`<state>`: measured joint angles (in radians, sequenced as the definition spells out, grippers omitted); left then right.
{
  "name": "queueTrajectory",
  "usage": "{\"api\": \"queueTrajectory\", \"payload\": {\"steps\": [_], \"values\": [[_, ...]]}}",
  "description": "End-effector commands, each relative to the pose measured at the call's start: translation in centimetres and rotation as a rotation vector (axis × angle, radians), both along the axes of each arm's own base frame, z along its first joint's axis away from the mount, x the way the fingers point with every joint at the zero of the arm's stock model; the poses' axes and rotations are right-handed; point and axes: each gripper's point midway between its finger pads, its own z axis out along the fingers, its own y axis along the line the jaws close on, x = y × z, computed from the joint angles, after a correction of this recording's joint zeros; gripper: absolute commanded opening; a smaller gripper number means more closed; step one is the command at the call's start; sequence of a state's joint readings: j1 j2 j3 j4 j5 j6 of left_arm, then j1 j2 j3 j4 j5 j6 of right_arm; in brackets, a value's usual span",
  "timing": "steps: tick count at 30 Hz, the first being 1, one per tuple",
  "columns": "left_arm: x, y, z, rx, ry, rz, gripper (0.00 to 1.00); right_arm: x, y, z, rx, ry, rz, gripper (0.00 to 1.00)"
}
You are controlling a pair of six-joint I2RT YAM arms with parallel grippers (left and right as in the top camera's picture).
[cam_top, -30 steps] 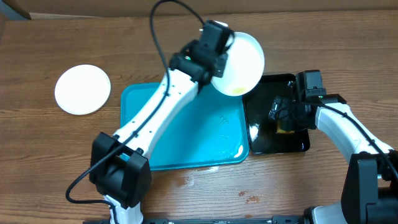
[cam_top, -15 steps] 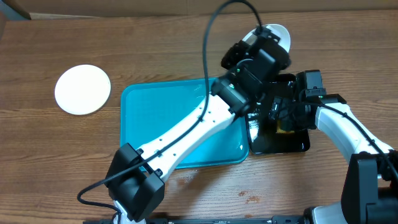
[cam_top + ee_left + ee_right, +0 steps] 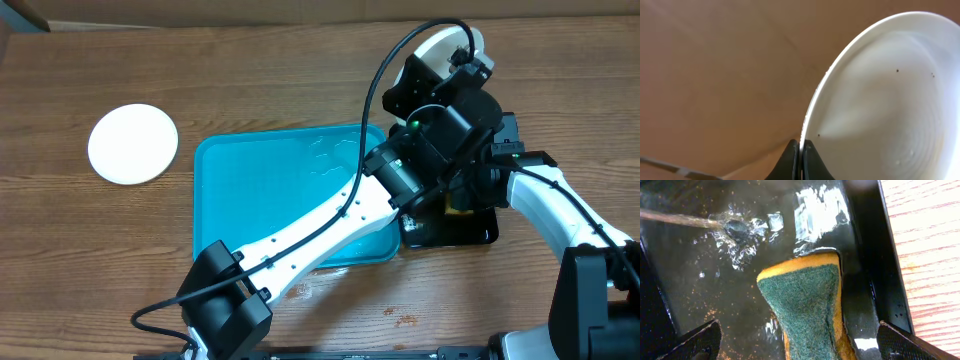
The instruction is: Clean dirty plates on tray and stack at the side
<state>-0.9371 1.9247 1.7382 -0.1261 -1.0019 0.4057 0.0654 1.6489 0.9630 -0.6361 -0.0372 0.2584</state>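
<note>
The left gripper [image 3: 800, 152] is clamped on the rim of a white plate [image 3: 890, 100], glossy with a few dark specks, held on edge at the table's far right. The right gripper [image 3: 800, 340] stands spread wide over a sponge [image 3: 802, 300] in the black tray [image 3: 685, 280].

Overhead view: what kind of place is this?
Probably a lab bench staged for dishwashing, not a kitchen: wood-grain table, turquoise tray, wet black tray with a sponge.
</note>
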Motion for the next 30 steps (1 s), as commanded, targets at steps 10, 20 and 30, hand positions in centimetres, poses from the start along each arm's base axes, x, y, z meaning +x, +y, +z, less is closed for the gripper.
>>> {"api": "queueTrajectory", "payload": {"steps": [10, 20, 30], "values": [[-1.2, -0.4, 2.7, 0.001, -0.047, -0.009, 0.04, 0.8, -0.3, 0.6, -0.005, -0.022, -0.008, 1.0], [-0.2, 0.9, 1.6, -0.159, -0.025, 0.043, 0.04, 0.8, -0.3, 0.6, -0.005, -0.022, -0.008, 1.0], [2.5, 4.5, -6.8, -0.389, 0.393, -0.014, 0.07, 0.8, -0.3, 0.6, -0.005, -0.022, -0.008, 1.0]]}}
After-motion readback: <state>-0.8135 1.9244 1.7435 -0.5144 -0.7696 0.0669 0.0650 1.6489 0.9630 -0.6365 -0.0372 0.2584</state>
